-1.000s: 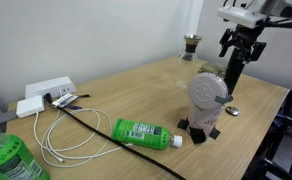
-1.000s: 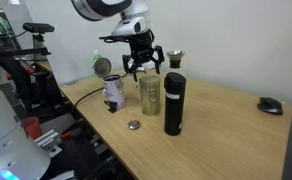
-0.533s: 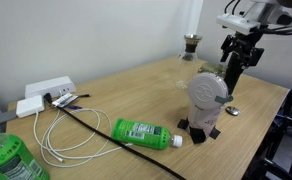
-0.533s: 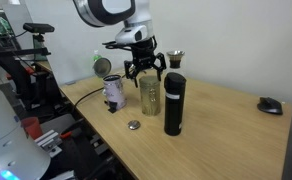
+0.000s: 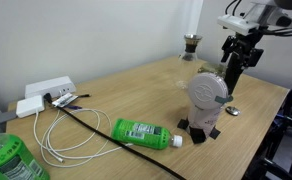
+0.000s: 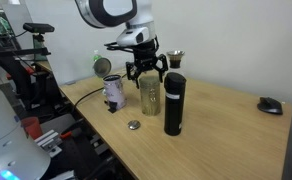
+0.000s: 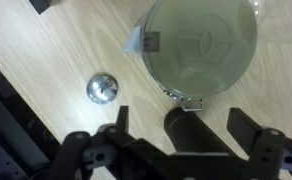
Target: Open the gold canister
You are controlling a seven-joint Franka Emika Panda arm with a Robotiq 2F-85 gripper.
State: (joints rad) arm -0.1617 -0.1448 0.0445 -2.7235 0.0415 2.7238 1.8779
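Gold canister [image 6: 149,95] stands upright toward the left end of the table [image 6: 226,135], set back from the near edge, in an exterior view. Reading across that view, the pale pink tub with its lid open [image 6: 112,92] is closest to the left edge. A small silver disc [image 6: 134,125] lies flat nearer the front edge. Then comes the canister, and a tall black bottle [image 6: 173,103] just beside it on the right. A dark mouse [image 6: 269,104] sits well apart by the right edge, and the hourglass vessel [image 6: 176,60] stands behind, toward the far edge.

The gripper [image 6: 146,74] hangs right over the canister with its fingers spread wide. Whether they touch it cannot be told.

In an exterior view from another side, a white power strip [image 5: 44,95] lies by the left edge and a green bottle [image 5: 146,133] lies on its side near the front edge. The tub [image 5: 208,95] hides the canister, and the gripper [image 5: 238,62] is above and behind the tub.

In the wrist view the silver disc [image 7: 102,88] rests on bare wood. A large round grey-green object [image 7: 201,45] fills the upper right, and it is the canister seen from above. The fingers [image 7: 114,128] stand far apart at the bottom.
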